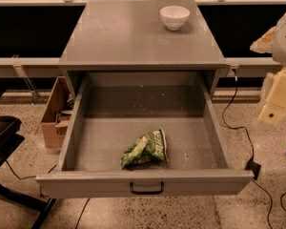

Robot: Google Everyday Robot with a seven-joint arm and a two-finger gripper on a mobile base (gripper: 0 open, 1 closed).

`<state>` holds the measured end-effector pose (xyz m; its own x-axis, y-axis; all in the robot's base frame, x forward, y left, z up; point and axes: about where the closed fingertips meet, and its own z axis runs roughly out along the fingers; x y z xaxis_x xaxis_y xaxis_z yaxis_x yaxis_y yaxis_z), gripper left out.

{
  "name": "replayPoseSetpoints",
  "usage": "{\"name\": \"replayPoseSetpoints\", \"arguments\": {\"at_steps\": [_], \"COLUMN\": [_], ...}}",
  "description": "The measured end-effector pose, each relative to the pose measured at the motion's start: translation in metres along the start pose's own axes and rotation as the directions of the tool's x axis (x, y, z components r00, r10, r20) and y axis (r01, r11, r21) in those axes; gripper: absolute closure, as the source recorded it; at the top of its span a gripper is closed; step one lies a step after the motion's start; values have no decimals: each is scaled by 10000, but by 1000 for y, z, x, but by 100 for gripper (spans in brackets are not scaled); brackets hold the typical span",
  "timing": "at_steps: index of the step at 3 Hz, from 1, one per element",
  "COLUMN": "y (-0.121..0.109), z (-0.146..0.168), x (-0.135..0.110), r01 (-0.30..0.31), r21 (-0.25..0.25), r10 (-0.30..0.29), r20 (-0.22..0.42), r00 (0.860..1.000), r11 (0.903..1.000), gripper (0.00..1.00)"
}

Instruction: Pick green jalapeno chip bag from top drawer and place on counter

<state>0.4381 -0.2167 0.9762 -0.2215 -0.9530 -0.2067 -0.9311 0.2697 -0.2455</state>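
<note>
The green jalapeno chip bag (146,149) lies crumpled on the floor of the open top drawer (81,142), near its front and slightly right of the middle. The drawer is pulled fully out, and its black handle (146,189) faces me. The counter (128,37) is the flat grey top of the cabinet behind and above the drawer. My gripper (272,112) shows as cream-coloured parts at the right edge of the view. It is outside the drawer, well to the right of the bag, and touches nothing.
A white bowl (174,17) stands on the counter's back right part. A brown cardboard box (55,113) sits on the floor left of the cabinet. Black cables (243,132) run over the floor at the right. A dark stand (5,142) is at the left.
</note>
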Motion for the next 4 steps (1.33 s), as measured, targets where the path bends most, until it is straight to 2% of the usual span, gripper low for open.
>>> {"name": "replayPoseSetpoints", "arguments": {"at_steps": [1,2,3,4], "y": [0,-11,-38,-57], "z": [0,10,45,94], "x": [0,-14,-39,-65], "r01": [0,454,1150,1490], "r21": [0,247,669,761], "r10": [0,-456,-1157,-1512], "r20": [0,54,69,245], "r00": [10000,9989,9933,9882], "r11": [10000,9987,9911,9859], "gripper": [0,0,0,0]}}
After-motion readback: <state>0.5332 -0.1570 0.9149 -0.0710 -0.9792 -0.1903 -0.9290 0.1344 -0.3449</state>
